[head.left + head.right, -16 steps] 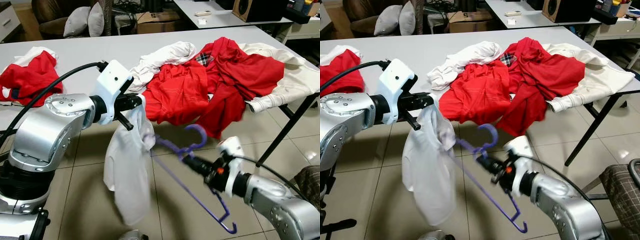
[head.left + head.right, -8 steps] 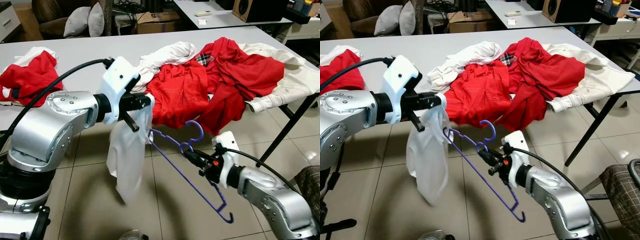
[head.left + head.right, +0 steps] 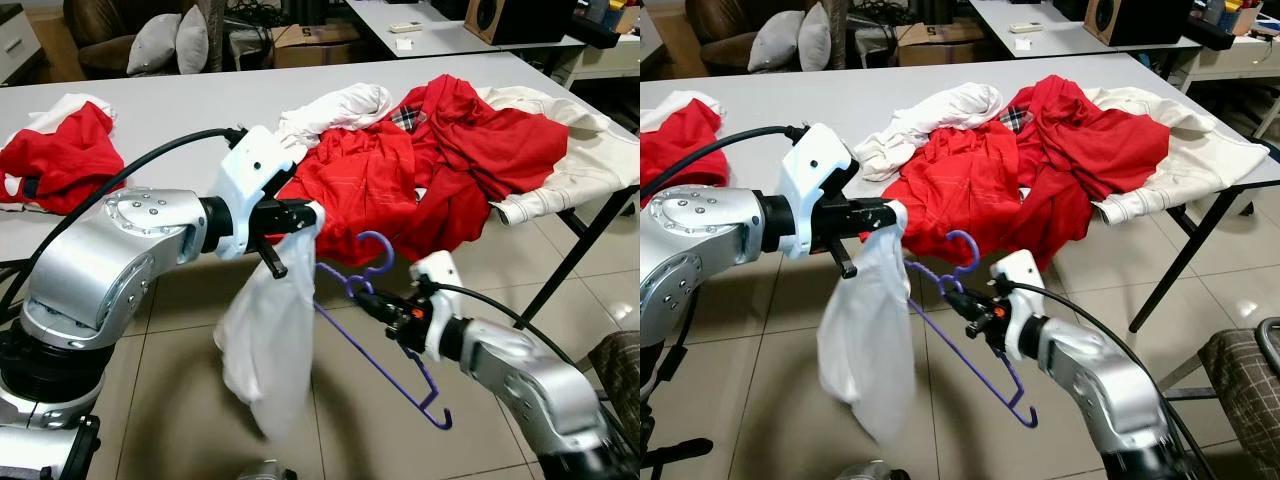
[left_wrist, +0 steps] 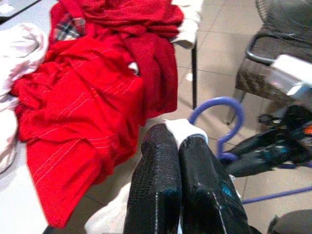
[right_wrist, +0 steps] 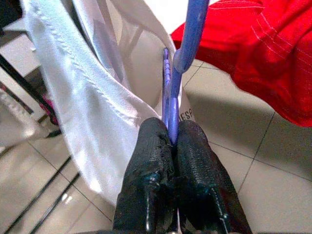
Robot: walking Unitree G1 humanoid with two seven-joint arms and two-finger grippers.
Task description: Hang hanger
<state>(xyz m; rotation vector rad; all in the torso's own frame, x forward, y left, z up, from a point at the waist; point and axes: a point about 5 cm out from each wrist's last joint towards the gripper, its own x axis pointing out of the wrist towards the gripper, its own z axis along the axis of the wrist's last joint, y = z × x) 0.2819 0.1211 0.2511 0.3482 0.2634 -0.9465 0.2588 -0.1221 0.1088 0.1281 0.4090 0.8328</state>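
Observation:
A white garment (image 3: 270,350) hangs limp over the tiled floor, pinched at its top edge by my left gripper (image 3: 312,213), which is shut on it in front of the table. In the left wrist view a corner of the white garment (image 4: 184,130) shows between the black fingers (image 4: 158,185). A purple hanger (image 3: 385,355) is held at its neck by my right gripper (image 3: 365,303), shut on it just right of the garment. Its hook (image 3: 376,250) points up and its far end slopes down to the right. In the right wrist view the hanger (image 5: 181,63) rises beside the white garment (image 5: 87,97).
A long grey table (image 3: 180,100) carries a heap of red and white clothes (image 3: 440,150) at the right and a red and white pile (image 3: 55,150) at the left. A table leg (image 3: 580,250) slants at the right. A checked chair seat (image 3: 620,370) sits at the lower right.
My left gripper has carried the white garment to the right. My right gripper has brought the purple hanger left, closer to the garment.

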